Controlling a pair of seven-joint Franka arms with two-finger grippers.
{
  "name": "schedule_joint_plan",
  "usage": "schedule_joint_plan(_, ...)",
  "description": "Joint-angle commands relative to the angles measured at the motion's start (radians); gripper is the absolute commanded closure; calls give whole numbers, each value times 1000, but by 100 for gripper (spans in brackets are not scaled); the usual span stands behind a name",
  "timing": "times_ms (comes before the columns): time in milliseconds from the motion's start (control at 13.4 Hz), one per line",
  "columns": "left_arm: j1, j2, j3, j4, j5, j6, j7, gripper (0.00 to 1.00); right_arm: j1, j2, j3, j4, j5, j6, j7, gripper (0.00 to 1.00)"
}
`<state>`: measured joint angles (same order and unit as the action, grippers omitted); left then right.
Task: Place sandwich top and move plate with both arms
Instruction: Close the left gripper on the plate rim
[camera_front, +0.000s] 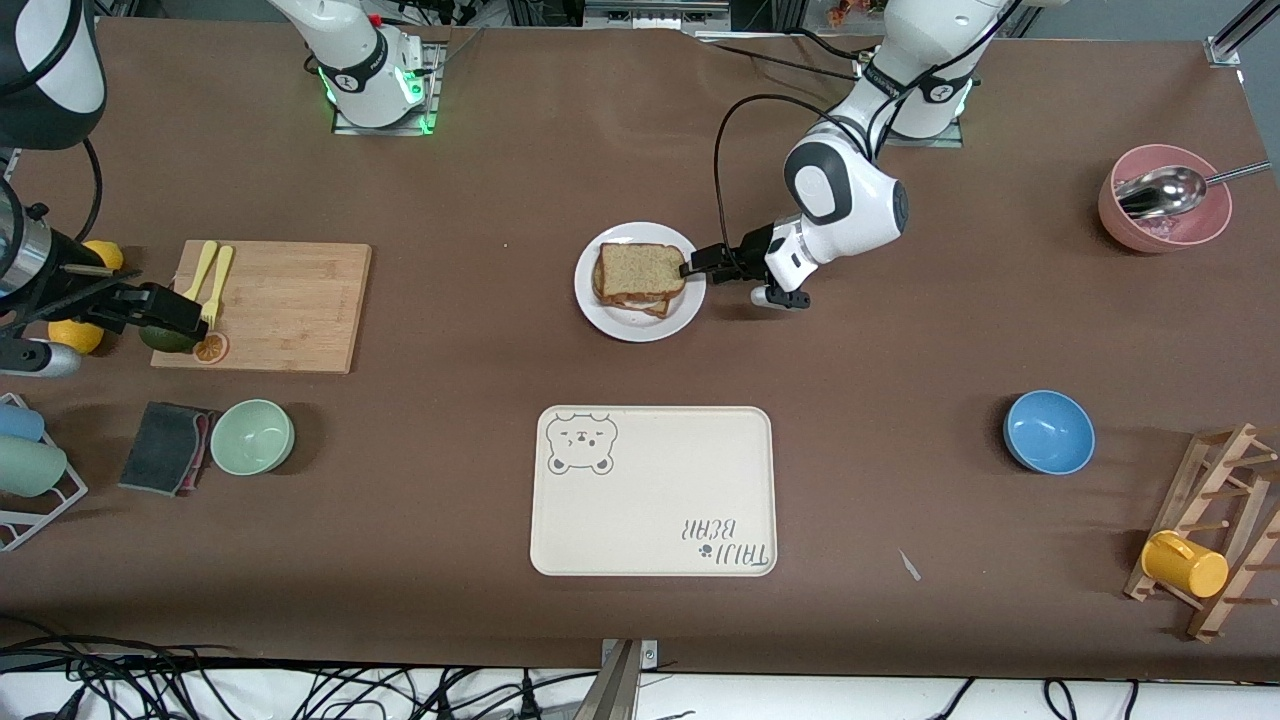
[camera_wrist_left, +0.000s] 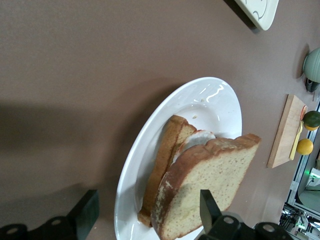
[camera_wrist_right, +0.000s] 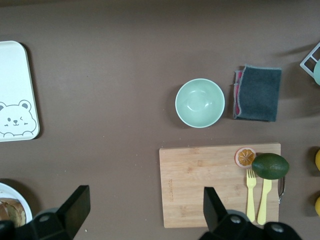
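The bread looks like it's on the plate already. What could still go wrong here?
The top slice sits askew on the sandwich, overhanging the slice below; it might slide when the plate moves. The left gripper, fingers open, is right at the plate's rim beside the bread, so a careless pull-back could nudge either. The right gripper waits over the cutting board, not yet helping.

you've got a brown table (camera_front: 900, 330) | white plate (camera_front: 640, 328) | speckled tan sandwich top (camera_front: 640, 268), darker crust | cream tray (camera_front: 655, 500) with a grey bear drawing | mint-green bowl (camera_front: 252, 436) | blue bowl (camera_front: 1048, 431) | pink bowl (camera_front: 1140, 235) | yellow mug (camera_front: 1184, 565) | dark green avocado (camera_wrist_right: 270, 166)
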<state>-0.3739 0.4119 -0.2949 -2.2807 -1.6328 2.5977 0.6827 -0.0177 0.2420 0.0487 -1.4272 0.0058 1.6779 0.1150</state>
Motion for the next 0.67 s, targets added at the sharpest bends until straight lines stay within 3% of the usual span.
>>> schedule_joint_plan(0,1,42,-3,18,-80,19,108,12,10,10,3,-1,0,20,11,0)
schedule_joint_plan(373,3,50,-3,18,-142,19,184,25,19,13,2,1,0,29,12,0)
schedule_joint_plan(597,3,47,-4,18,-142,19,184,45,16,13,0,1,0,29,12,0)
